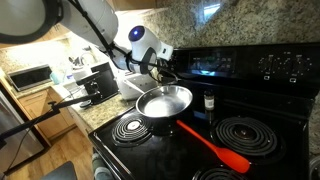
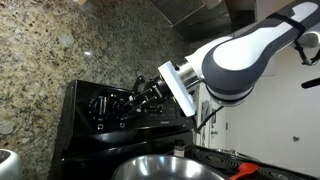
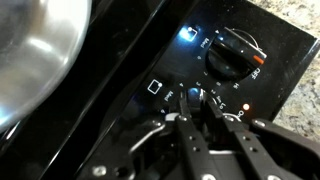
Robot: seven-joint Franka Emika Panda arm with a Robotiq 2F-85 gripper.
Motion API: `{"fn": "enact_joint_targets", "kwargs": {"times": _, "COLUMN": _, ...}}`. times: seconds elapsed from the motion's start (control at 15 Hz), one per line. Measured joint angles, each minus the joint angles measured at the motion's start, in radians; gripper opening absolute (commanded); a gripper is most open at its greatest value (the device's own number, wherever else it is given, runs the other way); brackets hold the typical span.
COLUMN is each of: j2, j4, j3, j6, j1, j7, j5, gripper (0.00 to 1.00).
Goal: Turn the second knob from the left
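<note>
The stove's black back panel [image 1: 215, 65] carries knobs at both ends. My gripper [image 3: 196, 100] is at the left pair of knobs. In the wrist view its two fingers close on a small dark knob [image 3: 195, 93], with the neighbouring larger-looking knob [image 3: 235, 55] free beside it. In both exterior views the gripper [image 1: 165, 70] [image 2: 135, 100] presses against the panel and hides the gripped knob. It is the inner knob of the left pair.
A steel pan [image 1: 165, 102] sits on the cooktop just below the gripper, with a red spatula [image 1: 215, 145] beside it. Coil burners [image 1: 245, 135] lie in front. Two more knobs [image 1: 282, 66] are at the panel's right end. The granite backsplash [image 2: 60, 50] is behind.
</note>
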Motion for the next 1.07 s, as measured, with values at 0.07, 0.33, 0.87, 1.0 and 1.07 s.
{"fn": "enact_joint_targets", "kwargs": {"times": 0.07, "j2": 0.003, "j4": -0.002, "j3": 0.005, "j6": 0.008, "j1": -0.004, "j7": 0.0, "j5": -0.001, "gripper": 0.06}}
{"fn": "enact_joint_targets", "kwargs": {"times": 0.33, "j2": 0.007, "j4": -0.004, "j3": 0.01, "j6": 0.018, "j1": -0.008, "j7": 0.0, "j5": -0.001, "gripper": 0.06}}
{"fn": "enact_joint_targets", "kwargs": {"times": 0.87, "j2": 0.01, "j4": -0.006, "j3": 0.012, "j6": 0.032, "j1": -0.009, "j7": 0.006, "j5": 0.001, "gripper": 0.06}}
{"fn": "enact_joint_targets", "kwargs": {"times": 1.0, "j2": 0.012, "j4": -0.01, "j3": 0.012, "j6": 0.048, "j1": -0.009, "j7": 0.019, "j5": 0.004, "gripper": 0.06}}
{"fn": "enact_joint_targets", "kwargs": {"times": 1.07, "j2": 0.014, "j4": -0.011, "j3": 0.012, "j6": 0.057, "j1": -0.009, "j7": 0.027, "j5": 0.004, "gripper": 0.06}}
